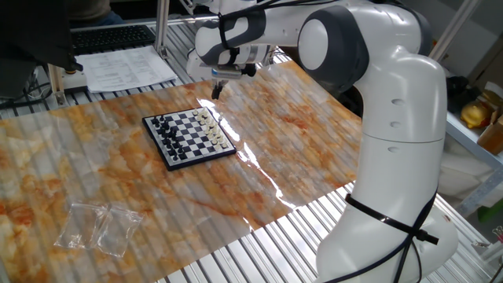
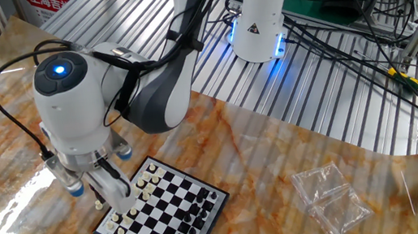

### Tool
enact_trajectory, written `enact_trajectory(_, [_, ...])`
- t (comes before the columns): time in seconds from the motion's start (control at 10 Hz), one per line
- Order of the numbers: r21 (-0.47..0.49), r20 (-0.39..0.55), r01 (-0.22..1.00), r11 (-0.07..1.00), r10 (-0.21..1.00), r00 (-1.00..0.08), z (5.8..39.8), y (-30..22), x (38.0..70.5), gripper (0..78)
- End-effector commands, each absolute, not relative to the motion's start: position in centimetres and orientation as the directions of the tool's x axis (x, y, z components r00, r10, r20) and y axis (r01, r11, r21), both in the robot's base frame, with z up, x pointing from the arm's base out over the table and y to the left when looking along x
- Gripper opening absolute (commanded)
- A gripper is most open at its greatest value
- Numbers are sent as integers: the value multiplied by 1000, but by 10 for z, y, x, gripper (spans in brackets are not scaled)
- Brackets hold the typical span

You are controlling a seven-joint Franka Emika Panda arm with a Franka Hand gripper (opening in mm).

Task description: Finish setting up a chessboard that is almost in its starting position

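The chessboard (image 1: 189,137) lies on the marbled table sheet, with black pieces along its left edge and cream-white pieces along its right edge. It also shows in the other fixed view (image 2: 161,214), with the white pieces on the side near the arm. My gripper (image 1: 218,89) points down just above the white-piece edge of the board. In the other fixed view the gripper (image 2: 113,194) hangs over the board's near-left corner rows. Its fingers look narrow, and I cannot make out the gap between them or any piece in them.
Clear plastic bags (image 1: 98,226) lie near the front left of the sheet, also seen in the other fixed view (image 2: 331,198). Papers (image 1: 126,67) and a keyboard (image 1: 110,37) lie behind the table. The robot's base (image 2: 261,19) and cables stand on the slatted metal.
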State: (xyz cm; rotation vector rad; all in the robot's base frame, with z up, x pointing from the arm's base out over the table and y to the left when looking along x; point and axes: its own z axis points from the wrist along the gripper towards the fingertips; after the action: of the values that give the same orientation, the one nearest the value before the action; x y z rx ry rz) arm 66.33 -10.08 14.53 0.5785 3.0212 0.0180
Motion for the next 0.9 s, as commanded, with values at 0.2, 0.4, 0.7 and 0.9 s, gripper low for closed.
enact_trajectory(0.2, [21,-71,373,928,373,-925,145,-103,661,12])
enact_trajectory(0.4, [22,-72,366,930,367,-927,142,-107,656,12])
enact_trajectory(0.7, [18,-79,350,936,351,-933,134,-115,650,12])
enact_trajectory(0.9, [19,-79,340,940,341,-937,128,-123,648,12])
